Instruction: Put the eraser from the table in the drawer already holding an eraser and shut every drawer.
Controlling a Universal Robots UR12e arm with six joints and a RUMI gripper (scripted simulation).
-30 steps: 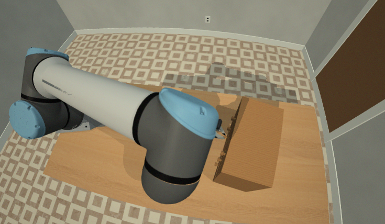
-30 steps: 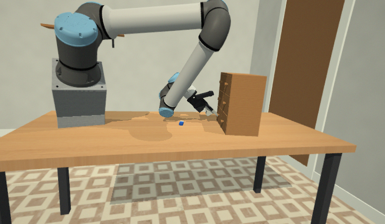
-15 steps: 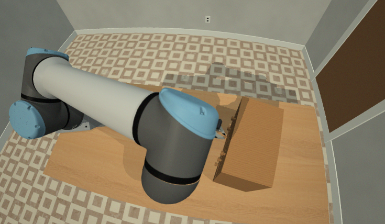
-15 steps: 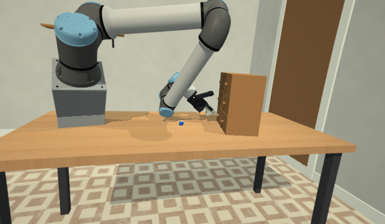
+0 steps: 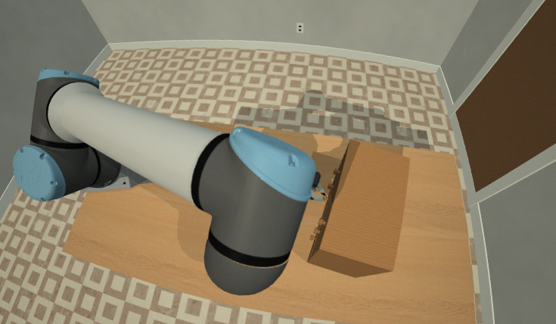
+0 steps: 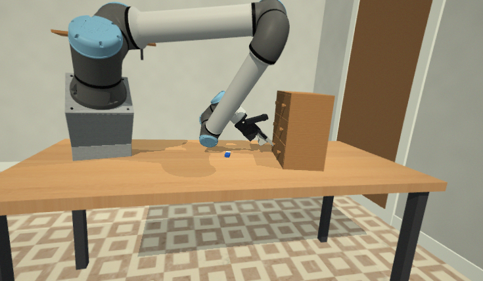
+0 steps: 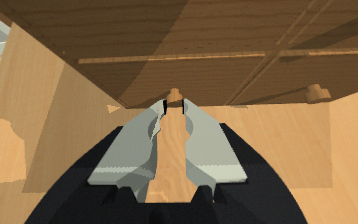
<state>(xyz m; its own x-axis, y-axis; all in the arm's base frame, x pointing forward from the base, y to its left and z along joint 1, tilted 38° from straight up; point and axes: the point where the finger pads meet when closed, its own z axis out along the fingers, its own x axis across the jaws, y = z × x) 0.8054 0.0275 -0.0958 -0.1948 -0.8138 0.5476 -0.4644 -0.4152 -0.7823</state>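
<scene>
The wooden chest (image 5: 372, 200) (image 6: 307, 132) (image 7: 125, 30) stands upright toward the right end of the table; its drawers look shut, so their contents are hidden. My gripper (image 5: 325, 196) (image 6: 272, 144) (image 7: 174, 100) is tilted down at the chest's front. It is shut on a bottom-row drawer knob (image 7: 174, 94), the left one in the wrist view, with one fingertip on each side. The blue and white eraser (image 6: 227, 154) lies on the table in front of the chest, below the arm; the arm hides it in the top view.
The other bottom knob (image 7: 318, 93) sticks out to the right in the wrist view. More knobs stick out above on the chest's front. The arm's base (image 6: 98, 129) stands at the opposite end of the table (image 5: 436, 241) (image 6: 218, 194). The arm reaches over the table between them.
</scene>
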